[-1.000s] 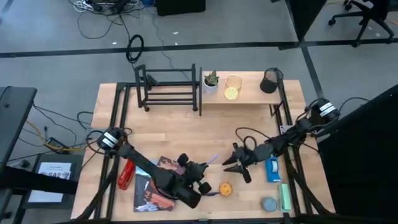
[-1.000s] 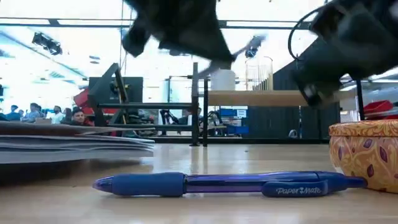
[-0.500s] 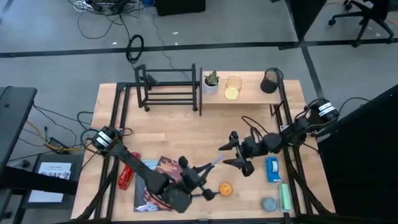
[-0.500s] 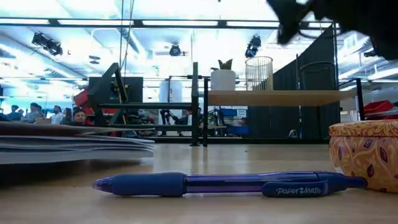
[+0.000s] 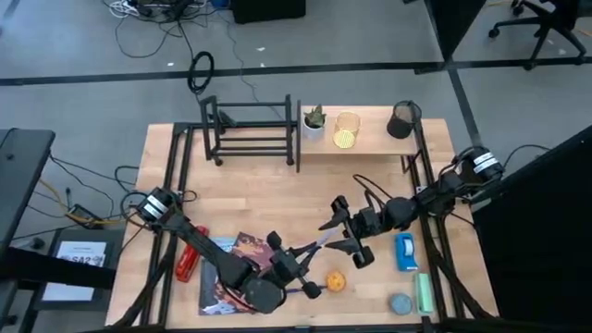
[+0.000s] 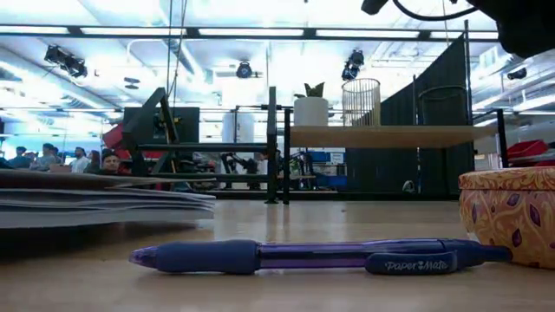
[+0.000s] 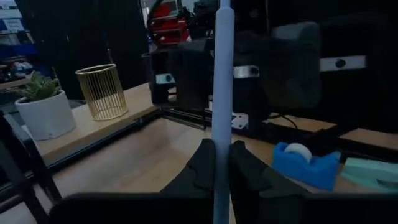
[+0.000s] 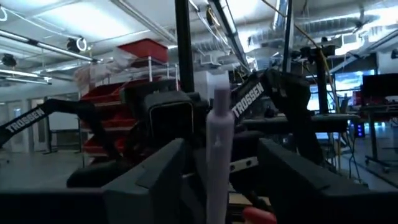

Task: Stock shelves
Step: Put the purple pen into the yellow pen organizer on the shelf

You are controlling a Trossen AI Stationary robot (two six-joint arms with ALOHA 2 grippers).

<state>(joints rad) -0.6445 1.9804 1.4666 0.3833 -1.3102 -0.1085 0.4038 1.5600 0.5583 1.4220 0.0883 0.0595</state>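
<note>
My left gripper [image 5: 298,256] is shut on a pale lavender pen [image 5: 315,245], held above the table near its front middle. The pen [image 7: 223,87] points toward my right gripper [image 5: 333,238], which is open. Its two fingers [image 8: 163,177] stand on either side of the pen's free end [image 8: 219,134] with gaps between. The shelves stand at the far edge: a black bar rack [image 5: 250,134] and a wooden plank shelf [image 5: 370,141]. The shelf carries a potted plant [image 5: 314,120], a gold wire cup [image 5: 346,131] and a black mesh cup [image 5: 401,120]. My left gripper pinches the pen's barrel [image 7: 222,140] between its two fingers [image 7: 204,163], which lie across it. Most of the pen sticks out past the fingertips toward my right gripper. The pen is lifted clear of the table.
A blue pen [image 6: 321,256] and a patterned round tin [image 6: 512,221] lie near the front edge, beside a stack of magazines [image 5: 229,273] and a red object [image 5: 188,261]. At the right lie a blue tape dispenser [image 5: 405,252], a green block [image 5: 424,291] and a grey disc [image 5: 400,302].
My right gripper has moved toward the table's left, to the pen, and now has the pen's free end between its fingers. My left gripper has risen out of the low view. My left gripper has kept hold of the pen.
</note>
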